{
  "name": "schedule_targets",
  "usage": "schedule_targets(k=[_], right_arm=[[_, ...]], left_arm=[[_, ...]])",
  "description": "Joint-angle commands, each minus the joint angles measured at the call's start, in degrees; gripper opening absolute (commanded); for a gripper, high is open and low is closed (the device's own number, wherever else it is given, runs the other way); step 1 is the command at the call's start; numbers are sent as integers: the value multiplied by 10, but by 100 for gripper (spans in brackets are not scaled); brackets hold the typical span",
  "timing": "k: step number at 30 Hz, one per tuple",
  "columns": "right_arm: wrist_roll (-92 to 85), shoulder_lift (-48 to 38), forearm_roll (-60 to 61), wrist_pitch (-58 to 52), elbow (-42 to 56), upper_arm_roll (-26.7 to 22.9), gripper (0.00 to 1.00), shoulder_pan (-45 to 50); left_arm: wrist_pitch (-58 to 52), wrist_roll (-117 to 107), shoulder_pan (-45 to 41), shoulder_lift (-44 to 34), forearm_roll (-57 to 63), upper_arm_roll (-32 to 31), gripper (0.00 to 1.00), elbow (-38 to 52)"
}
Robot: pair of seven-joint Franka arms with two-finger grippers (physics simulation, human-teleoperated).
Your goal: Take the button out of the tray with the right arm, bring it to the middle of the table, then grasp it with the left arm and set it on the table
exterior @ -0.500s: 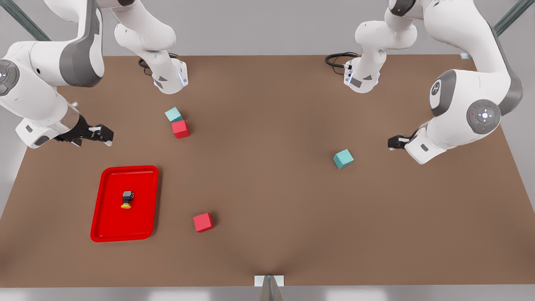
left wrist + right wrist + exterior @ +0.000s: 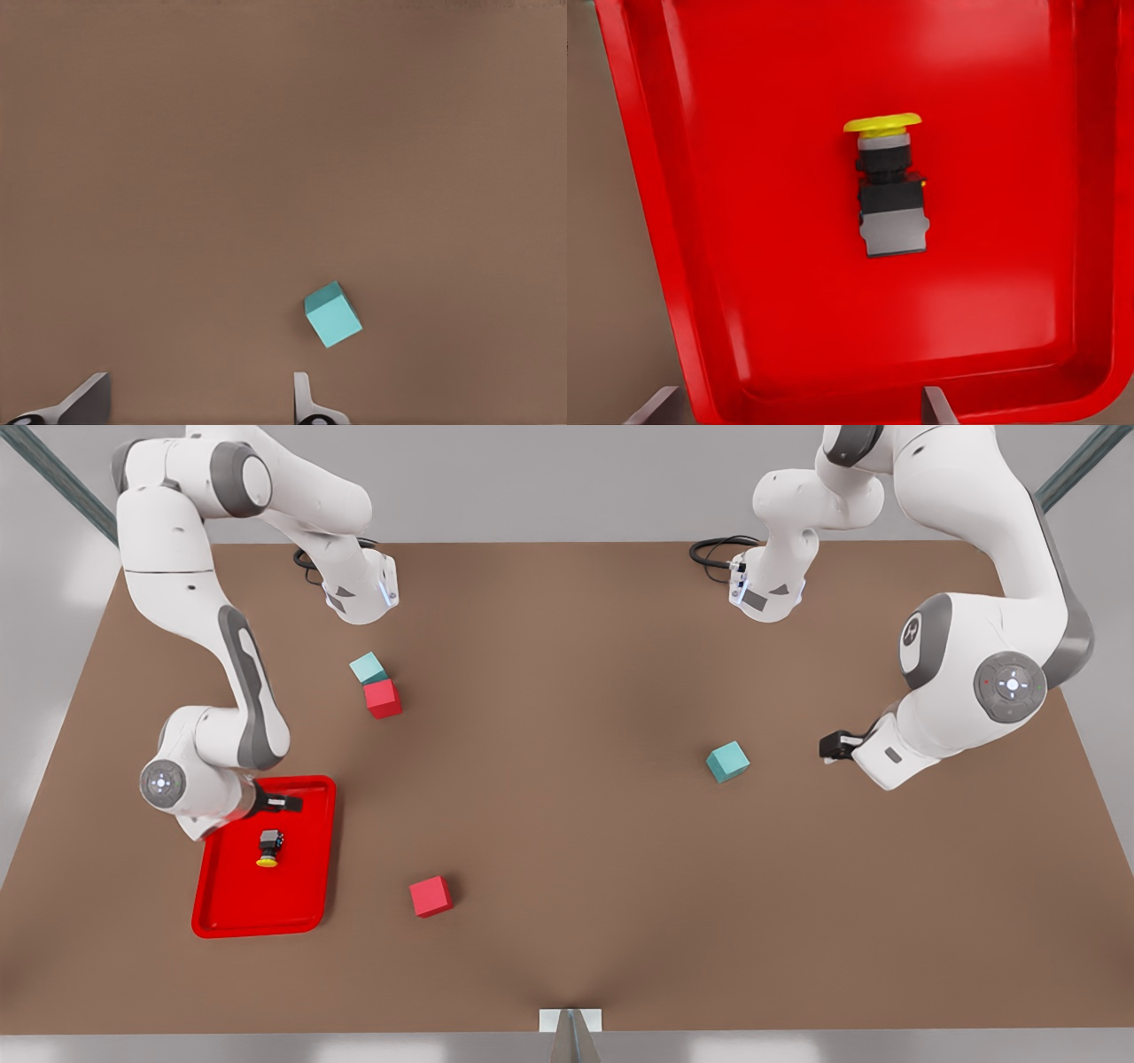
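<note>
The button (image 2: 268, 847) lies on its side in the red tray (image 2: 221, 908), its yellow cap toward the table's near edge. My right gripper (image 2: 289, 804) hovers over the tray's far rim, just behind the button and clear of it. In the right wrist view the button (image 2: 890, 190) lies ahead of the open right gripper (image 2: 797, 407) on the tray floor (image 2: 744, 310). At the front view's right my left gripper (image 2: 831, 746) waits above the table (image 2: 567, 824). It is open (image 2: 197, 403) and holds nothing.
A teal cube (image 2: 727, 762) lies a short way from the left gripper, seen also as the teal cube (image 2: 332, 314) in the left wrist view. A red cube (image 2: 431, 895) sits right of the tray. A teal cube (image 2: 367, 667) and red cube (image 2: 383, 698) touch farther back.
The right arm has swung down and toward the near edge, bringing its gripper from behind the tray to above the tray's far rim. The left arm shifted only slightly.
</note>
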Motion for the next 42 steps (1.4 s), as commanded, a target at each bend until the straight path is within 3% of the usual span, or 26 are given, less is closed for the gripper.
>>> schedule_targets(k=[1,13,30,31,33,34,37,42], right_arm=[[-16,2,0,121,0,0,100,-3],[-35,78,5,140,35,1,100,-24],[-39,117,0,178,35,1,100,-39],[-38,117,0,178,36,1,88,-39],[-39,117,1,178,36,1,79,-39],[-39,117,1,178,36,1,69,-38],[-44,118,0,178,37,1,62,-38],[-48,121,0,178,38,1,59,-37]], left_arm=[[4,-2,0,0,0,0,100,0],[2,-2,-1,3,0,0,100,0],[2,-2,0,8,0,0,100,-1],[2,-2,0,8,0,0,100,-1],[2,-2,0,8,0,0,100,-1],[1,-2,0,8,0,0,100,-1],[1,-2,0,8,0,0,100,-1],[1,-3,0,9,-1,0,100,-1]])
